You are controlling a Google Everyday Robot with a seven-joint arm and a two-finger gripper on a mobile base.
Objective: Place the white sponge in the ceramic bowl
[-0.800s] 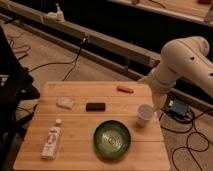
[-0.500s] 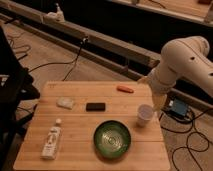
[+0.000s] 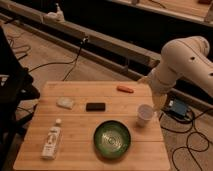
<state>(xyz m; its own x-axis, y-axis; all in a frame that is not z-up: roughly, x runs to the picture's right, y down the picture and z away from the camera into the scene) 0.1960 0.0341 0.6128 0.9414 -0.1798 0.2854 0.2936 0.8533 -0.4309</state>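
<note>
Small pale whitish soft rectangular sponge: one, lying flat on the wooden table, rear left, near one black rectangular block. One round dark green glossy ceramic bowl, front centre, empty. One small white cup, inside unseen. One white bottle, lying down. Hand off the table's right edge by the cup; its grip cannot be told

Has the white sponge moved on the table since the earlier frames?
No. The white sponge sits left of the black block as before, and the gripper is at the right edge of the table, beyond the white cup.
</note>
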